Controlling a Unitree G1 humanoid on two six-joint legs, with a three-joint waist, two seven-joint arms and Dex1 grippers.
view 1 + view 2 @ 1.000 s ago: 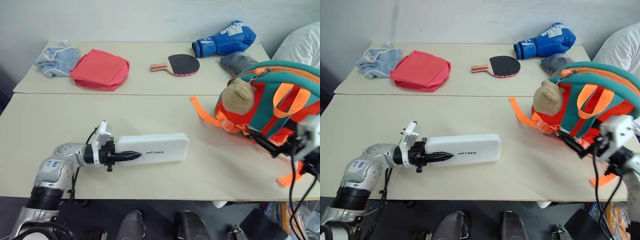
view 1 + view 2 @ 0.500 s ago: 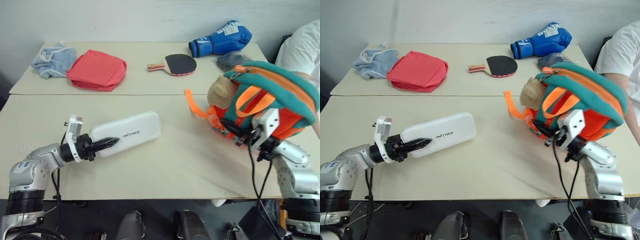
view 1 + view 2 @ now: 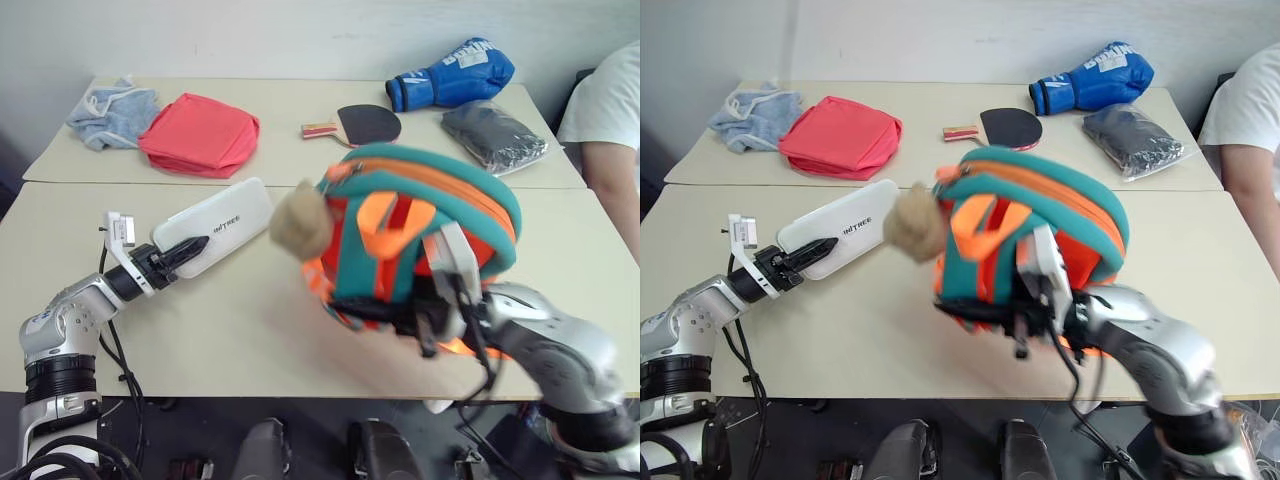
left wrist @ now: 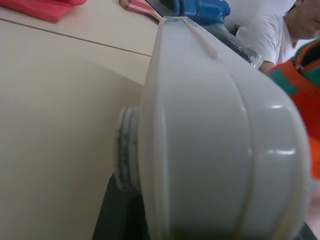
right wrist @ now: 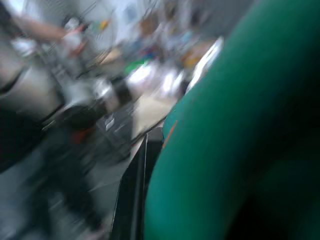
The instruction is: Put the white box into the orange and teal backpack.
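Swung leftward, orange and teal backpack (image 3: 420, 230) hangs behind right gripper (image 3: 400, 318).

**Surfaces and materials in front of you**

You see the white box (image 3: 213, 227) as smooth, glossy plastic. The orange and teal backpack (image 3: 420, 235) is padded matt cloth with a fuzzy plush ball charm (image 3: 298, 224). The table (image 3: 150, 310) looks matt and smooth. The blue boxing glove (image 3: 450, 75) is shiny.

**Backpack up, box angled alongside**

The right tool (image 3: 400, 318) is gripping the orange and teal backpack (image 3: 420, 235) above the bench (image 3: 250, 330), its plush charm (image 3: 298, 222) dangling left. The left tool (image 3: 185, 255) is clamping the white box (image 3: 215, 228), tilting toward the backpack. A person's arm (image 3: 612, 190) is resting at the right edge.
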